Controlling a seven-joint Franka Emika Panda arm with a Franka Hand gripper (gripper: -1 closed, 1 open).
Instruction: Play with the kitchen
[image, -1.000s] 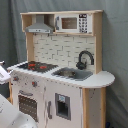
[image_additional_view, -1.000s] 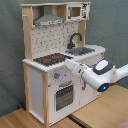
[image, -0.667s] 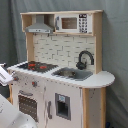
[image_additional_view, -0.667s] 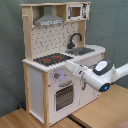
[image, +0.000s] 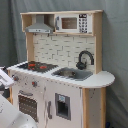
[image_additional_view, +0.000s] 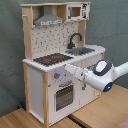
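Kitchen (image: 60, 70) fills both exterior views for you, standing on wooden tabletops (image_additional_view: 100, 117) against a grey curtain (image_additional_view: 107, 22). Your gripper (image_additional_view: 68, 67) reaches in from the second exterior view's right, its tip at the front edge just below the hob (image_additional_view: 52, 59), above the oven door (image_additional_view: 64, 96). You cannot tell whether the jaws are apart or together. In the first exterior view only white arm parts show, cut off at the left edge.

Kitchen (image: 60, 95): pale matt wood frame, smooth white panels. Hob (image_additional_view: 52, 59) on its counter: black, glossy. Faucet (image: 85, 59) beside hob: black, smooth. Hood (image_additional_view: 48, 21) above hob: grey, matt.
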